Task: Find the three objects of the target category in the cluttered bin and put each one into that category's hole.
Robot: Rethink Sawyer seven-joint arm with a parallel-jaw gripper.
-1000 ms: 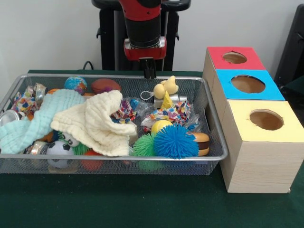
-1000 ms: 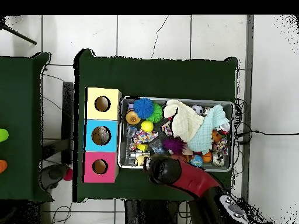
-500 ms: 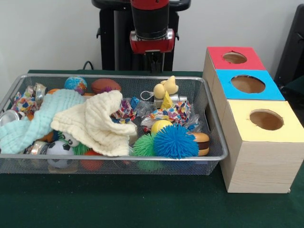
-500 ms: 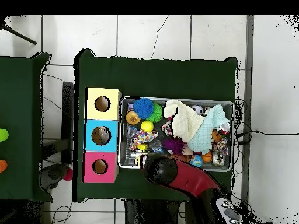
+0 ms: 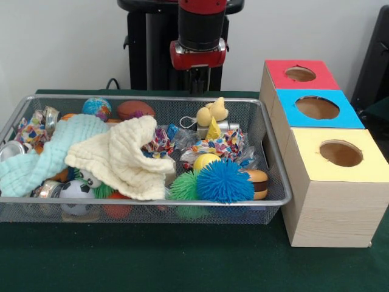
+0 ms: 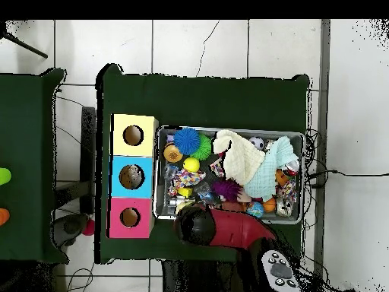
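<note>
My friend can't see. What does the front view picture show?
A wire mesh bin on a green table is packed with toys and cloths, including a blue spiky ball and a cream cloth. Three boxes topped red, blue and yellow stand beside it; the robot's tool hangs behind.

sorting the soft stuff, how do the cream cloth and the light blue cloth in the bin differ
The cream cloth lies on top, bunched near the bin's middle; the light blue cloth is partly tucked under it, stretching toward the end away from the boxes. Cream looks nubbly, blue puckered. Both are crumpled, covering toys.
</note>
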